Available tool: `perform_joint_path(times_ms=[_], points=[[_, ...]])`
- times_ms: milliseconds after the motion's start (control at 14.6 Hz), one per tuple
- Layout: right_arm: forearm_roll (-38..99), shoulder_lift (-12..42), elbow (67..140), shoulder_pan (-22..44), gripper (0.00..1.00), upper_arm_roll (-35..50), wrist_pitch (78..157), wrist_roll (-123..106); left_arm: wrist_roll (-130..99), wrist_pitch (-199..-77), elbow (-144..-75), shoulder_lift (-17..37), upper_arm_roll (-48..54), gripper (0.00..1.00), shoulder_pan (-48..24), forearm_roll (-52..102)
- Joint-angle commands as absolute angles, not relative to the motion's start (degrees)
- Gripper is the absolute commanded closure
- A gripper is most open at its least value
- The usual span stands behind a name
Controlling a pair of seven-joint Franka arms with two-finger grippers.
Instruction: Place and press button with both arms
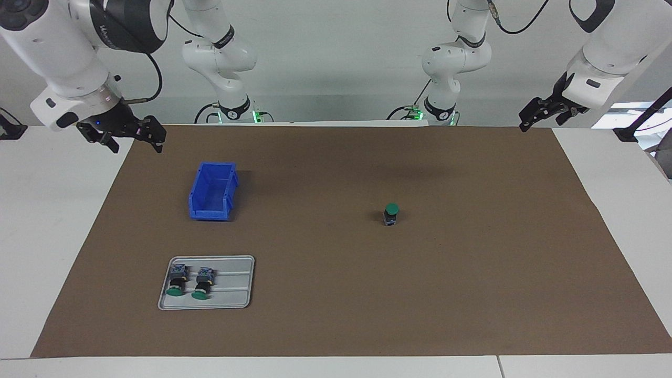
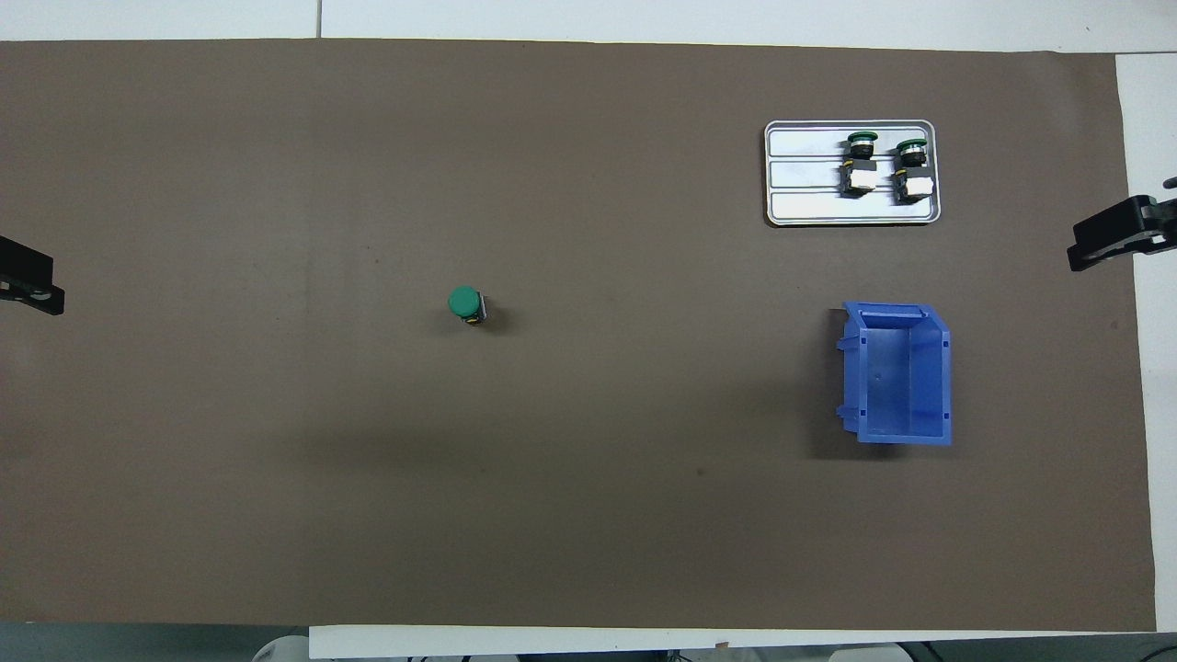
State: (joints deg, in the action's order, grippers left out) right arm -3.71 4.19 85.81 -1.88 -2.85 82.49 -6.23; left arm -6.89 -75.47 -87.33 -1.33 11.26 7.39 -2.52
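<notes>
In the facing view, the button [image 1: 390, 214] is standing upright on the brown mat [image 1: 472, 294] right of centre, green cap up. The right gripper [image 1: 137, 137] is hanging open at upper left, the left gripper [image 1: 541, 116] open at upper right, neither holding anything. Two spare buttons [image 1: 190, 282] are lying in the grey tray [image 1: 247, 286] at lower left, below the blue bin [image 1: 212, 191].

In the overhead view, the button [image 2: 466, 304] is sitting left of centre. Pressing is probably calling for a straight vertical descent onto the cap, avoiding tipping.

Green-capped button [image 1: 390, 214] upright on the brown mat, toward the left arm's end; untouched
</notes>
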Motion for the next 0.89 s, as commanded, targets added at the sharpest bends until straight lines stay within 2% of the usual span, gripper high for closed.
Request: perform_joint_path(times_ms=[0,205,342,479,820], points=[[-2.1,3.0,87.1,-2.0,0.0,-2.4,83.4,-7.0,-6.5,-76.3,-88.7,-2.4,12.0,0.0,8.5,-3.3],[1.6,2.8,86.8,1.4,0.0,0.3,84.8,-10.3,-6.5,-76.4,-88.8,-2.5,11.9,0.0,8.6,-3.2],[2.3,3.7,86.9,7.4,0.0,1.4,88.7,-2.8,-6.8,-76.4,-88.7,-2.5,11.6,0.0,8.6,-3.2],[2.6,7.1,84.3,14.9,0.0,1.5,89.2,8.5,-7.1,-76.5,-88.8,-2.5,11.6,0.0,8.6,-3.2],[3.3,24.8,67.6,32.0,0.01,1.6,96.2,33.3,-7.2,-76.3,-88.9,-2.5,11.6,0.0,8.3,-3.2]])
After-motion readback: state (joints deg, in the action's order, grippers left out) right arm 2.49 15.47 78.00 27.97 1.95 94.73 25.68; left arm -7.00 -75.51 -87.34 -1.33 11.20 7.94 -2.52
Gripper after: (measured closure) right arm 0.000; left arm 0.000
